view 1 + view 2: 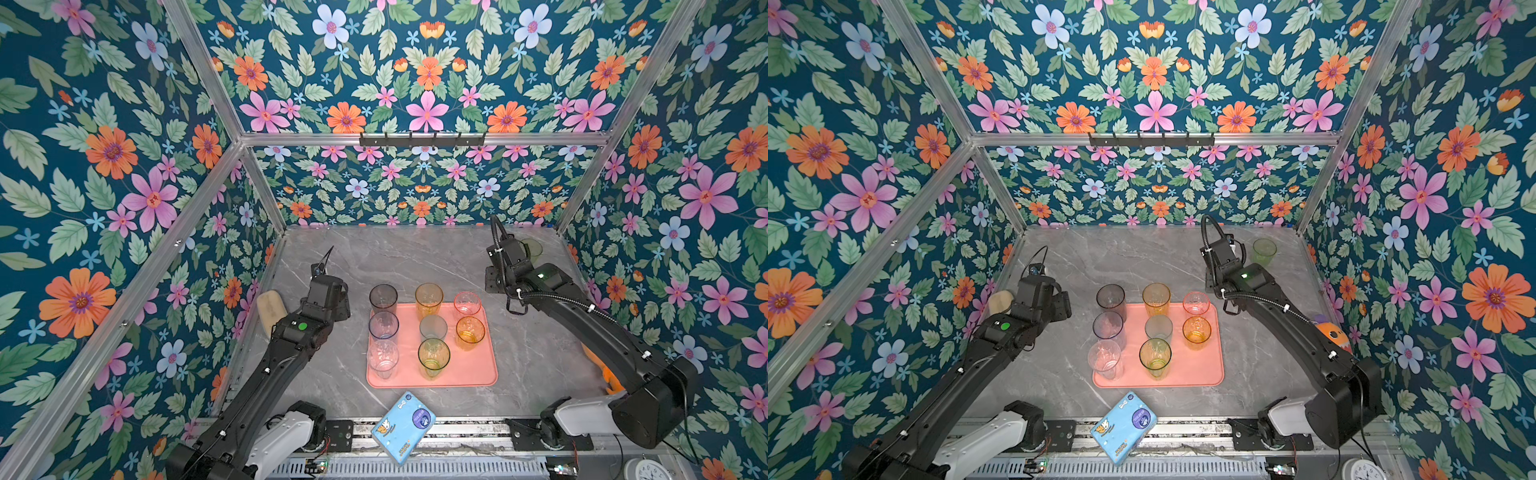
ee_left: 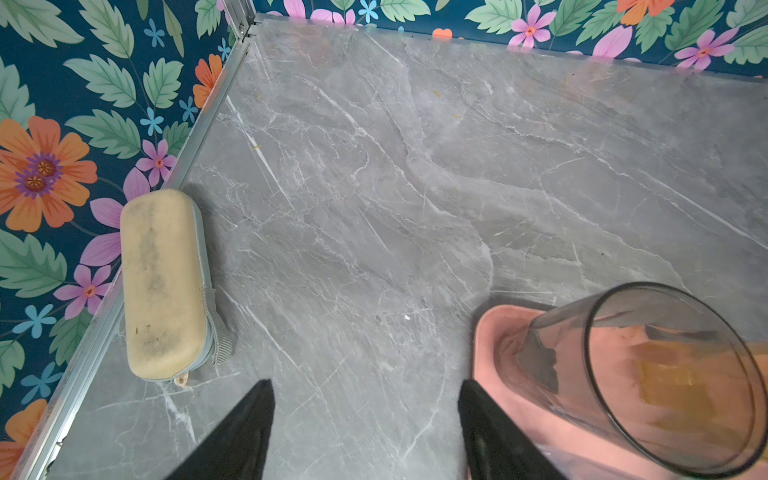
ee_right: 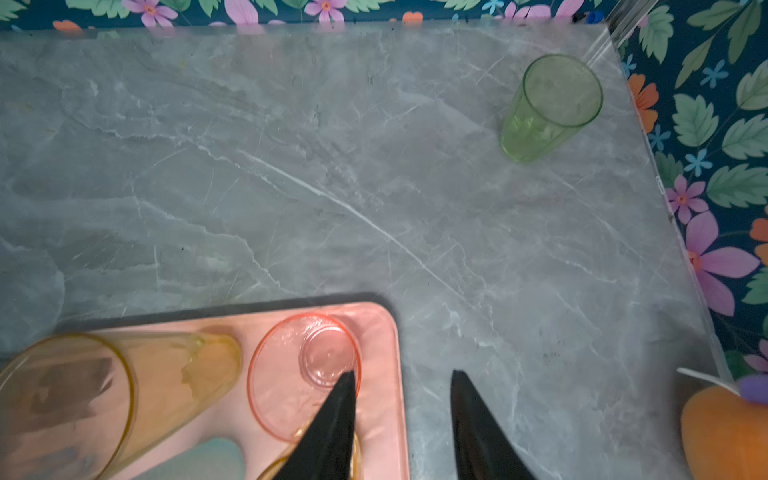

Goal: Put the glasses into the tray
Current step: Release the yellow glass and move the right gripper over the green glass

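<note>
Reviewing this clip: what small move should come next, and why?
Probably send the right gripper, open by the corner of the tray, toward the green tumbler: it alone stands off the tray, near the far right corner of the table.

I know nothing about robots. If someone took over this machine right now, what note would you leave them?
Left pincer: open, empty, over the grey marble table beside the far left corner of the flat salmon-pink tray.
Right pincer: open, empty, at the tray's far right corner, by the pink translucent tumbler.
Done: eight translucent tumblers stand upright on the tray; its near right spot is free.
Left: one green translucent tumbler stands upright near the table's far right corner. The right pincer looks best placed to fetch it.
</note>
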`<state>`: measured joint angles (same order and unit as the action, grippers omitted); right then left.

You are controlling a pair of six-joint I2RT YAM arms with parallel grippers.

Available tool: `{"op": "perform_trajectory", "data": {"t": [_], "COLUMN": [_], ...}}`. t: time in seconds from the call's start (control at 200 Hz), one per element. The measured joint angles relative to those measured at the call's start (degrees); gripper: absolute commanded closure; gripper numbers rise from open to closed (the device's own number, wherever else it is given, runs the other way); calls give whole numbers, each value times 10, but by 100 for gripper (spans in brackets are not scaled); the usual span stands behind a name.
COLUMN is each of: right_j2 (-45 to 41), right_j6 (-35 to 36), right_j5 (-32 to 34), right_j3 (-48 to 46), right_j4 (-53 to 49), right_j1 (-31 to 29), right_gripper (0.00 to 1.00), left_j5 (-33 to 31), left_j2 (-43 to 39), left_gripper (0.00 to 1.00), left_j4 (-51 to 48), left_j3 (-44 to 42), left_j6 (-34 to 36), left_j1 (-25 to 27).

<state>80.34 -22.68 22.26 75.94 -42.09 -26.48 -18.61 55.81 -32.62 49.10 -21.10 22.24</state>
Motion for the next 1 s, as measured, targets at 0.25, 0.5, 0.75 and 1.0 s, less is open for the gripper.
{"op": "perform_trajectory", "data": {"t": [0.25,0.5,0.75,1.0], "right_j2": [66,126,162,206], "right_j6": [29,51,61,45], "right_j5": [-12,-37,-55,-118], "right_j3": [78,160,202,206], "right_j4": [35,46,53,56], "right_j1": [73,134,201,286], "right_gripper": [59,58,52,48], "left_j5": [-15,-21,-24,-25], "left_j2": [-3,-1,-2,-5], "left_gripper": [27,27,27,27], "left_j4": [0,0,-2,-4], "left_j3": [3,3,3,3], "left_j6": [0,0,0,0], "left_j1": [0,0,0,0]}}
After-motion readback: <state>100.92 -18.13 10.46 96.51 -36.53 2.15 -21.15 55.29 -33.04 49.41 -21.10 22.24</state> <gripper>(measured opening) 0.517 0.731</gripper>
